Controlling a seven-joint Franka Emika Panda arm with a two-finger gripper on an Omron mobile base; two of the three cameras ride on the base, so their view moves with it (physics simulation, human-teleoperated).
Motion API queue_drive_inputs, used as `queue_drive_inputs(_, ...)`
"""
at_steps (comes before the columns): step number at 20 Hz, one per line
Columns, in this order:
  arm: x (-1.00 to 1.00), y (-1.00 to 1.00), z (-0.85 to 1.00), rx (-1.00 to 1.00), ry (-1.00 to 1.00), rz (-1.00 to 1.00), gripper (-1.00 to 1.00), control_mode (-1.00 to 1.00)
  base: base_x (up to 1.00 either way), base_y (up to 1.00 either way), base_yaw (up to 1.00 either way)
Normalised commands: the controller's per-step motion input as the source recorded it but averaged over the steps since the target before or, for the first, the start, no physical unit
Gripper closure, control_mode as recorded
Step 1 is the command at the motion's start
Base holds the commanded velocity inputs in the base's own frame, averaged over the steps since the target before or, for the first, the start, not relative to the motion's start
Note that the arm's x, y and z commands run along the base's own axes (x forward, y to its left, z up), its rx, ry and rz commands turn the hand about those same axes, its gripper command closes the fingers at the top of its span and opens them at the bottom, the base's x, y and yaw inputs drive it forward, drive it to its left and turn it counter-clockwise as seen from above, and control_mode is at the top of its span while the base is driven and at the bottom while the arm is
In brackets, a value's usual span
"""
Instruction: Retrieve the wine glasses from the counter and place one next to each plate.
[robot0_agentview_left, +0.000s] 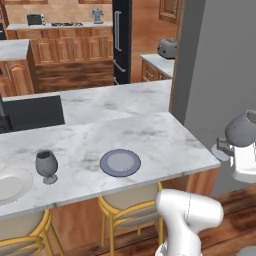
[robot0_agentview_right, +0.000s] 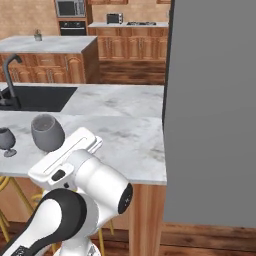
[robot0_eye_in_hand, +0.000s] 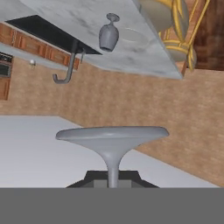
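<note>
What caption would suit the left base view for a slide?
One wine glass stands between the white plate and blue-grey plate; the pincer holds the second glass.

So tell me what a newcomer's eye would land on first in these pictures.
Probably the wine glass held in the air in the robot's tool, off the right end of the marble bar top; the hand view shows its stem clamped, foot forward. Next, the blue-grey plate on the bar's front edge, with a second wine glass standing left of it, beside the white plate.
</note>
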Motion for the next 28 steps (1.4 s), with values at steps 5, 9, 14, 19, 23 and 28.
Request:
queue_drive_inputs(5, 0.13, 0.0, -0.03, 0.0, 0.0, 0.02, 1.0, -1.0, 0.34, 0.0, 0.09)
queue_drive_inputs(9, 0.64, 0.09, -0.17, -0.03, 0.0, 0.09, 1.0, -1.0, 0.0, 0.0, 0.0)
queue_drive_inputs(14, 0.46, 0.13, -0.2, -0.07, 0.0, 0.05, 1.0, -1.0, 0.0, 0.0, 0.0)
queue_drive_inputs(19, 0.4, 0.09, -0.4, -0.1, 0.0, 0.03, 1.0, -1.0, 0.0, 0.0, 0.0)
queue_drive_inputs(23, 0.4, 0.01, -0.38, -0.09, 0.0, 0.0, 1.0, -1.0, 0.0, 0.0, 0.0)
queue_drive_inputs(28, 0.39, 0.0, -0.23, -0.02, 0.0, 0.0, 1.0, -1.0, 0.0, 0.0, 0.0)
